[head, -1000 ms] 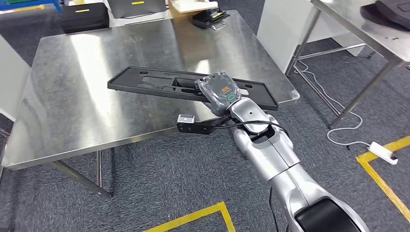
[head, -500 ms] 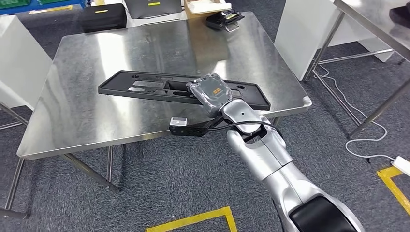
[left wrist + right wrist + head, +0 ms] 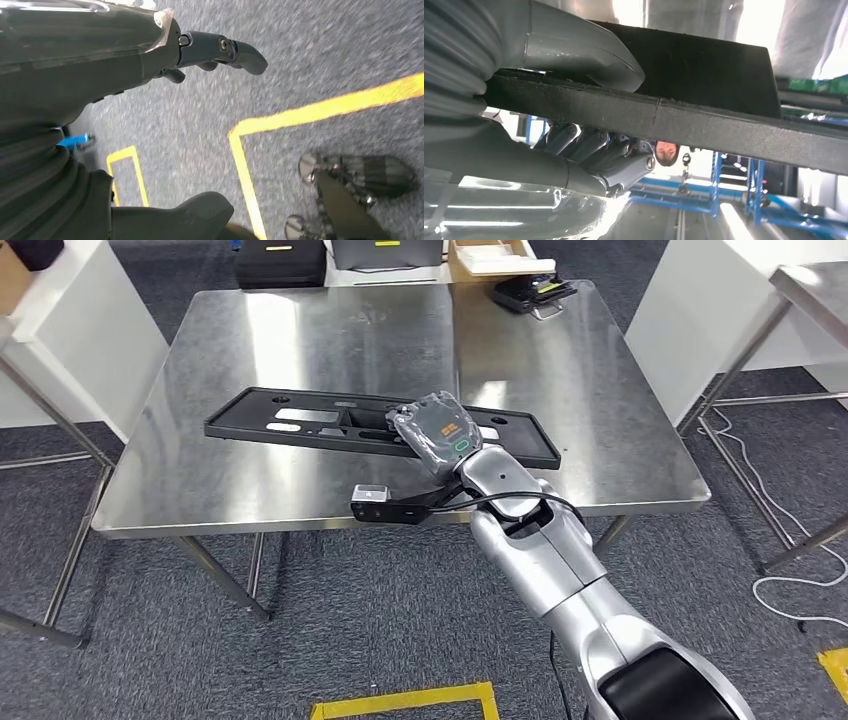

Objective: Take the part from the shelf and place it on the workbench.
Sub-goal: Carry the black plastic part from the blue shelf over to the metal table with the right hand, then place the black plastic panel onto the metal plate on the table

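The part (image 3: 300,422) is a long flat black panel with cut-outs, stretched across the near half of the steel workbench (image 3: 300,330). My right hand (image 3: 440,435), under a grey plastic-wrapped cover, grips it just right of its middle. In the right wrist view the thick thumb (image 3: 574,50) presses one face of the panel's edge (image 3: 724,130) and the dark fingers (image 3: 599,150) curl against the other. I cannot tell whether the panel rests on the steel or hovers just above it. My left hand (image 3: 215,50) hangs over the carpet with its fingers apart, holding nothing.
Black cases (image 3: 280,260) and a dark device (image 3: 530,292) sit at the workbench's far edge. A white cabinet (image 3: 90,330) stands on the left, another steel table (image 3: 800,285) on the right. Cables (image 3: 790,560) and yellow tape (image 3: 400,702) mark the floor. A person (image 3: 667,152) stands far off.
The camera has moved, so the workbench now sits centred in the picture. The panel, still in my right hand, is over the table's middle instead of by its right edge.
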Robot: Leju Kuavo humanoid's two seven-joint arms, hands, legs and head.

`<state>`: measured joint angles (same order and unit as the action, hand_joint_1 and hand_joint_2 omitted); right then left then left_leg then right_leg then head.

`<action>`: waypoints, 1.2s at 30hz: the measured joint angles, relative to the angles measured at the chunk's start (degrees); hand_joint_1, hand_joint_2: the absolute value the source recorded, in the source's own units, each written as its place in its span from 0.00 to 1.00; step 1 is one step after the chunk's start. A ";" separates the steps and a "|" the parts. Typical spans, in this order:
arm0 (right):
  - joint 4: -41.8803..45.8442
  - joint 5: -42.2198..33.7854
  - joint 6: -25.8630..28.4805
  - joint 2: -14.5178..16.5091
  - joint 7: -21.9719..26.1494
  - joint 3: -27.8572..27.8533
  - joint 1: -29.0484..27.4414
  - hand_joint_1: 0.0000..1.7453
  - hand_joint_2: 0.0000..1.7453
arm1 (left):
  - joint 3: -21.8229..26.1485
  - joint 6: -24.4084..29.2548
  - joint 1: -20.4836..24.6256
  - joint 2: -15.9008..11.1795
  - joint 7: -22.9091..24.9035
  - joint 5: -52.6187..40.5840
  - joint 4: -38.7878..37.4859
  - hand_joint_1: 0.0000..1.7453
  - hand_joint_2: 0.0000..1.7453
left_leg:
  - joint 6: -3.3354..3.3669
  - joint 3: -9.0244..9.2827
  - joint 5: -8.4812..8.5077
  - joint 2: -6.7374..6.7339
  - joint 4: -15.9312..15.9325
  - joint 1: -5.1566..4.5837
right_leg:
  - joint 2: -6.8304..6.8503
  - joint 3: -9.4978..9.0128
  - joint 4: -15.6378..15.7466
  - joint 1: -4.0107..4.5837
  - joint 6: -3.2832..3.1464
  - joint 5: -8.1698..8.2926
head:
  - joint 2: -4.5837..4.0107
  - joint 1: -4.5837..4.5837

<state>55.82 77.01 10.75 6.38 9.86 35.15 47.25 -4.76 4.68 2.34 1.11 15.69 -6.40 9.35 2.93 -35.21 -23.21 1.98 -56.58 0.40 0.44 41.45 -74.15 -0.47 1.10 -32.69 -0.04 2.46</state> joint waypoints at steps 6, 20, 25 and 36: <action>-0.20 0.58 0.22 -0.27 -0.32 0.06 0.04 1.00 1.00 | 0.04 -0.60 -0.16 0.00 -0.59 -0.11 0.00 0.00 1.00 | -1.21 -0.40 -1.10 2.52 -1.49 -0.11 | -1.93 -6.40 15.61 -0.80 1.11 7.24 | 0.00 -0.03; -1.22 2.23 0.75 -0.39 -0.74 0.38 0.02 1.00 1.00 | 0.09 -0.38 -0.33 0.18 -1.31 -0.73 0.00 0.00 1.00 | -0.58 -0.15 -1.35 1.88 -1.18 -0.02 | -2.36 -6.54 15.84 -0.71 0.46 7.42 | 0.00 0.22; -1.92 2.49 1.22 -0.19 -0.46 0.45 0.32 1.00 1.00 | 0.21 -0.38 -0.35 0.61 -1.37 -0.50 0.01 0.00 1.00 | 0.62 2.63 -0.31 1.37 2.66 0.36 | -1.57 -5.18 12.84 -0.34 0.36 6.02 | 0.00 -0.07; -4.35 2.87 2.01 -0.46 -0.39 0.77 -0.13 1.00 1.00 | 0.62 0.41 -0.43 1.09 -1.40 -0.69 0.00 0.00 1.00 | -2.94 1.80 -4.91 1.56 -2.38 1.02 | -2.42 -4.06 12.60 -2.33 2.55 7.00 | 0.00 -0.88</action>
<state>51.47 79.88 12.76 5.92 9.47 35.92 47.12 -4.14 5.09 1.91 2.20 14.29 -7.09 9.35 -0.01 -33.41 -28.12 3.54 -58.96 1.43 -1.98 37.39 -61.55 -2.80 3.65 -25.69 -0.04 1.58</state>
